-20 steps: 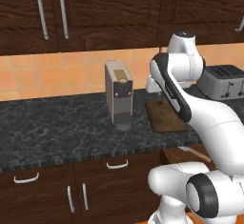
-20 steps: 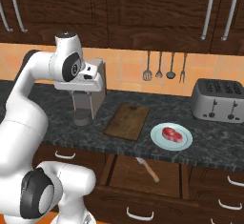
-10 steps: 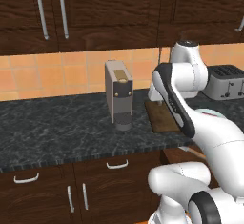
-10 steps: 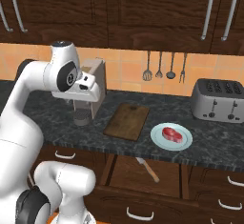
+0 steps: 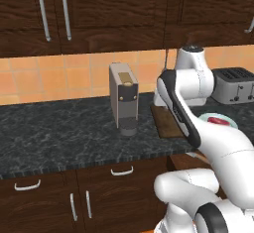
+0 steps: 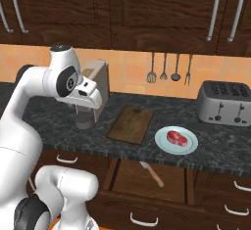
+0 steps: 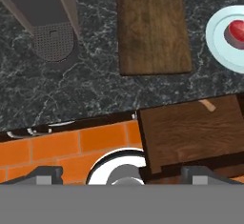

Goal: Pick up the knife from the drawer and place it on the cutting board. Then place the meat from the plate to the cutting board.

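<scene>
Left base view first: cutting board (image 5: pixel 166 122) lies near the counter's front edge. Right base view: knife (image 6: pixel 151 173) rests in the open drawer (image 6: pixel 147 180); meat (image 6: pixel 176 138) sits on the plate (image 6: pixel 188 147). Hand view: fingers are spread wide.

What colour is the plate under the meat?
The plate is pale blue-white, clearest in the right base view.

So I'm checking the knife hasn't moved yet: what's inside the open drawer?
The knife lies inside the drawer, wooden handle toward the front. The countertop covers the drawer's back part, so anything there can't be seen.
</scene>
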You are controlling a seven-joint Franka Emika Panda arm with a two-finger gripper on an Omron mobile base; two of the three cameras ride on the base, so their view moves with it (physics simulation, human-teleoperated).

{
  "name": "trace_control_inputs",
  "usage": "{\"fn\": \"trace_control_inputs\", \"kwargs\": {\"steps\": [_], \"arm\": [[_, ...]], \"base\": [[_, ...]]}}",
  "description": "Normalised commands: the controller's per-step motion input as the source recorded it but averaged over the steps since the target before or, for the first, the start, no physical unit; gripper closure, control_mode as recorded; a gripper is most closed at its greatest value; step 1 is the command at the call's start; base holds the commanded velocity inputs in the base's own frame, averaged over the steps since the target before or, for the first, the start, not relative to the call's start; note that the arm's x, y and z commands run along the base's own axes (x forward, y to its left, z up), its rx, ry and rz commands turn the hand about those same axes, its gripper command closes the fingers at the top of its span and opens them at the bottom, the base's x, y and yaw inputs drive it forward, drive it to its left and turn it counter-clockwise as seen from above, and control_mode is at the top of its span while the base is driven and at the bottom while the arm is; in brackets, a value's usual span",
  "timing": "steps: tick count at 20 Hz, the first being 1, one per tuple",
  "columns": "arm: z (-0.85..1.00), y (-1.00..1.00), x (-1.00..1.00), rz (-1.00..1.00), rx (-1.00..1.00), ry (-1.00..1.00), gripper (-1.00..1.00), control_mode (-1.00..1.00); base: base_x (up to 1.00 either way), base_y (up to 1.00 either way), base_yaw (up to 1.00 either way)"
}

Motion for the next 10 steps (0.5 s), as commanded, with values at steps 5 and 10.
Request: {"fn": "trace_control_inputs", "kwargs": {"steps": [5,10], "arm": [[0.00,0.00,-0.02,-0.10,0.00,0.03,-1.00,1.00],[0.00,0.00,0.00,0.00,0.00,0.00,-1.00,1.00]], "base": [[-0.07,0.00,-0.11],[-0.04,0.11,-0.47]]}}
